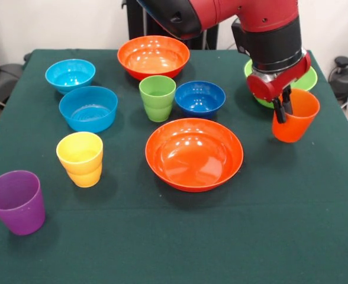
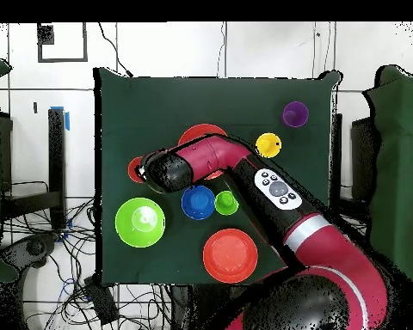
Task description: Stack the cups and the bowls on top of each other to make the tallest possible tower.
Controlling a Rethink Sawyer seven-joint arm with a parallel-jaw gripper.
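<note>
At the right of the front view my gripper point(image 1: 282, 111) is shut on the near rim of the orange cup point(image 1: 296, 116), which is upright; I cannot tell if its base touches the cloth. Behind it lies the lime green bowl point(image 1: 307, 80), mostly hidden by the arm. A large orange bowl point(image 1: 194, 154) sits mid-table and another point(image 1: 153, 56) at the back. The dark blue bowl point(image 1: 200, 97) and green cup point(image 1: 157, 97) stand between them. Two light blue bowls point(image 1: 70, 74) point(image 1: 89, 108), the yellow cup point(image 1: 80, 158) and the purple cup point(image 1: 16, 202) are on the left.
Everything rests on a dark green tablecloth point(image 1: 268, 236). In the overhead view the arm point(image 2: 270, 185) stretches across the table and covers the light blue bowls; the lime green bowl point(image 2: 140, 222) lies close beside the arm's end. Cables lie on the floor beside the table's left side.
</note>
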